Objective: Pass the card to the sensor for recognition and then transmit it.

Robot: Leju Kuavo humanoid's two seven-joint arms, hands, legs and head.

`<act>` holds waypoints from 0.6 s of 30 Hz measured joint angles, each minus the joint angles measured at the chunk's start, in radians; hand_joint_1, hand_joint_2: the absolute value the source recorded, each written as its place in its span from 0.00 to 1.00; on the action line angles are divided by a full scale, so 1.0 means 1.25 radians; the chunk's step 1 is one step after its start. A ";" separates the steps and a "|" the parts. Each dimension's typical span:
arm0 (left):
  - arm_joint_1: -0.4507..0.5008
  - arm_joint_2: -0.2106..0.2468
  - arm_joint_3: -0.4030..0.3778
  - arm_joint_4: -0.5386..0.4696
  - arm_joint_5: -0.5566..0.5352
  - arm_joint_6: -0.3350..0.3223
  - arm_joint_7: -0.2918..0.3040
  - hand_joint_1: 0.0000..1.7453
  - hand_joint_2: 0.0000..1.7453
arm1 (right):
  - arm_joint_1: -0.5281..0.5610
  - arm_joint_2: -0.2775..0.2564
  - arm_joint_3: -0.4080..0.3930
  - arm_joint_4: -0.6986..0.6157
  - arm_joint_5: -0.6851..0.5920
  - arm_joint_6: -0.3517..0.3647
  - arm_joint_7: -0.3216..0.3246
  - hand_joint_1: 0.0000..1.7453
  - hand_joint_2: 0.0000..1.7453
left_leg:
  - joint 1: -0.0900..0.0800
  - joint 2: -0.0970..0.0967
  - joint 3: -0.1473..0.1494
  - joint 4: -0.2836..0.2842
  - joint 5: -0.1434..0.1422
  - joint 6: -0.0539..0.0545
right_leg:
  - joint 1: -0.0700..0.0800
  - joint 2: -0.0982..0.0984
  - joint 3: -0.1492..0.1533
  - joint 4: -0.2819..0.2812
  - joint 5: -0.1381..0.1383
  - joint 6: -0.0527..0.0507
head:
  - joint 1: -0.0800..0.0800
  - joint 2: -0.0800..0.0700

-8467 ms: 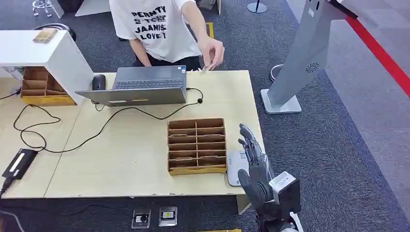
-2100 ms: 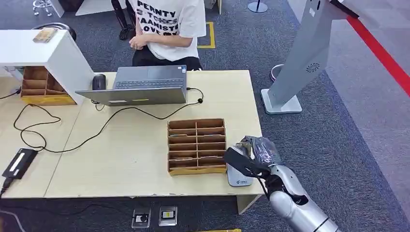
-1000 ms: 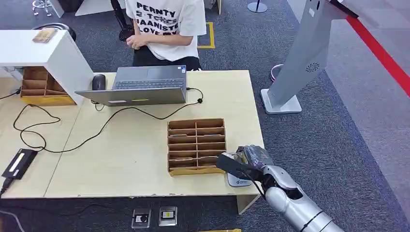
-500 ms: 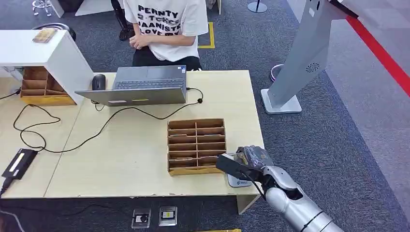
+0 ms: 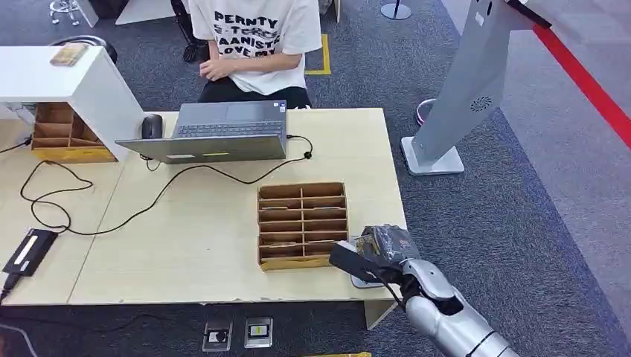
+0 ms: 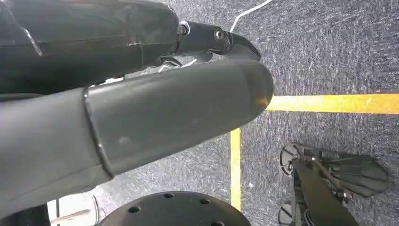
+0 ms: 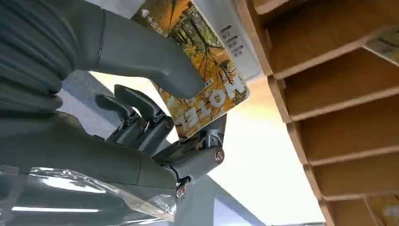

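Yellow card [image 7: 207, 84], plain in the right wrist view, is pinched by the right hand [image 5: 376, 251] over the white sensor [image 5: 360, 280], beside the wooden organiser [image 5: 302, 223] on the counter [image 5: 201, 223]. Left hand's [image 6: 141, 94] state: open and empty.

An open grey laptop [image 5: 223, 130] sits at the upper middle of the light wooden table [image 5: 186, 245], with a black mouse [image 5: 151, 126] just left of it and a black cable [image 5: 149, 201] trailing toward the frame's left. A person in a white printed T-shirt [image 5: 257, 33] sits behind the table at the top, and a grey kiosk stand [image 5: 461, 89] rises at upper right on the dark carpet [image 5: 551, 223]. A black device [image 5: 28, 251] lies at the table's lower left.
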 joint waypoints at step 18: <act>0.002 0.000 0.000 0.000 0.005 -0.009 -0.019 0.00 0.00 | 0.095 -0.023 -0.079 -0.324 0.202 -0.049 0.099 1.00 1.00 | 0.000 0.002 0.000 0.000 0.000 0.000 | 0.000 0.001 0.000 0.000 0.000 0.000 | 0.000 0.000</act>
